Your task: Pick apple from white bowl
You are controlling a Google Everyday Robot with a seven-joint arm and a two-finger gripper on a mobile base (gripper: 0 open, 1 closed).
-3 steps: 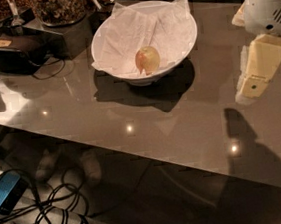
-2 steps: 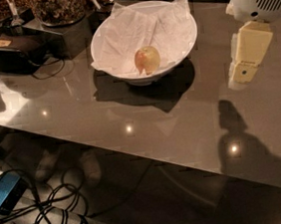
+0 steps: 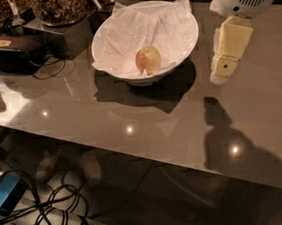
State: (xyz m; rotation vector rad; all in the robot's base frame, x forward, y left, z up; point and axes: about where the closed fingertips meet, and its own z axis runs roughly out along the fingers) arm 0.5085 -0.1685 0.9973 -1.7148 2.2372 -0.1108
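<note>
The apple (image 3: 148, 60), small, yellowish-green with a pink blush, lies inside the white bowl (image 3: 106, 64), which is lined with crumpled white paper and stands on the grey table. My gripper (image 3: 222, 73) hangs at the right of the bowl, above the table top, its cream-coloured finger pointing down and level with the bowl's right rim. It holds nothing and is apart from both bowl and apple.
Dark containers of brown snacks (image 3: 62, 7) stand behind the bowl at the back left. A black case (image 3: 16, 52) with a cable lies left of the bowl. Below the table's front edge are cables (image 3: 51, 214) and a blue object (image 3: 3, 193) on the floor.
My gripper has moved left and farther back, towards the bowl's right side. The bowl and apple have not moved.
</note>
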